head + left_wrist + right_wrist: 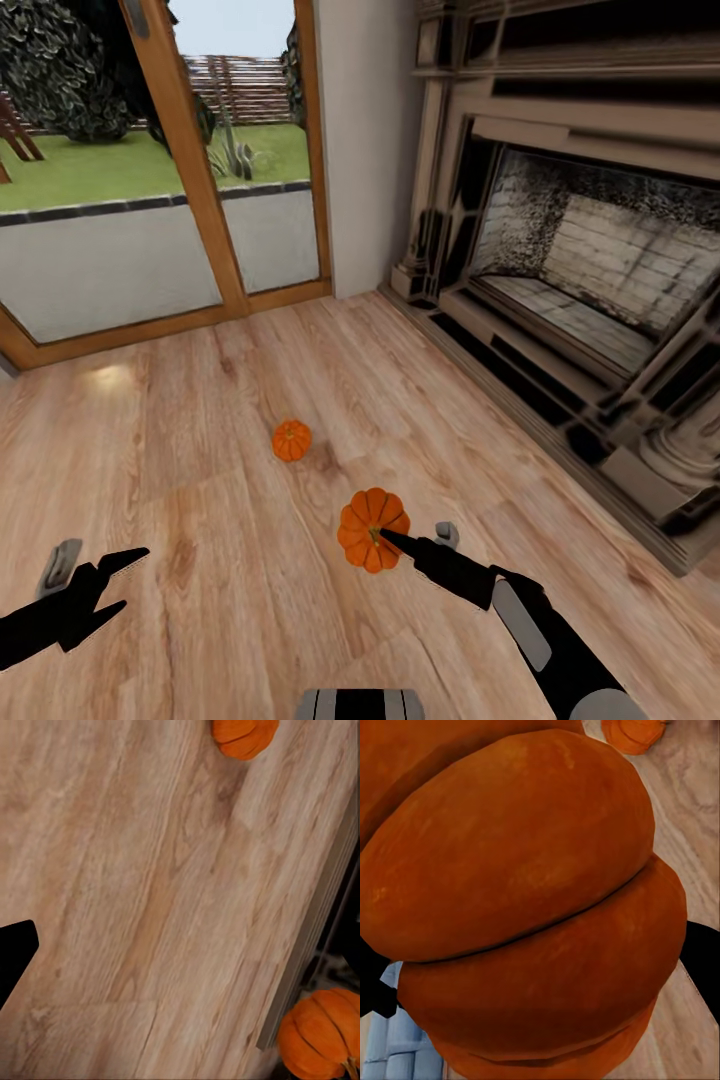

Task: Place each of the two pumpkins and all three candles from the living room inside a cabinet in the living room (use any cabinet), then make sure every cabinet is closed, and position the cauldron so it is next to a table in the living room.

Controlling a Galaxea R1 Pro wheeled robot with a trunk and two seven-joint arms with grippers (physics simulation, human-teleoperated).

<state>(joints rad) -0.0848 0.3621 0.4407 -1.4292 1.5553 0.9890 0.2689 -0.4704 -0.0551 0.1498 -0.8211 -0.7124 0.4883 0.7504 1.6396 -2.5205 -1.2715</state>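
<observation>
Two orange ribbed pumpkins are in the head view. The smaller-looking pumpkin (291, 440) lies on the wooden floor. The nearer pumpkin (372, 528) sits between the fingers of my right gripper (386, 539), which is shut on it. In the right wrist view this held pumpkin (525, 900) is huge between two black fingers (376, 984), with the other pumpkin (636, 733) beyond. My left gripper (122, 583) hangs open and empty over the floor at the lower left. The left wrist view has both pumpkins (244, 735) (322, 1035). Candles, cabinet, cauldron and table are out of view.
An ornate fireplace surround (560, 300) with a low hearth edge runs along the right. A wood-framed glass door (190, 200) to the garden closes the back left, with a white wall section (365, 140) beside it. Bare wood floor (180, 450) lies between.
</observation>
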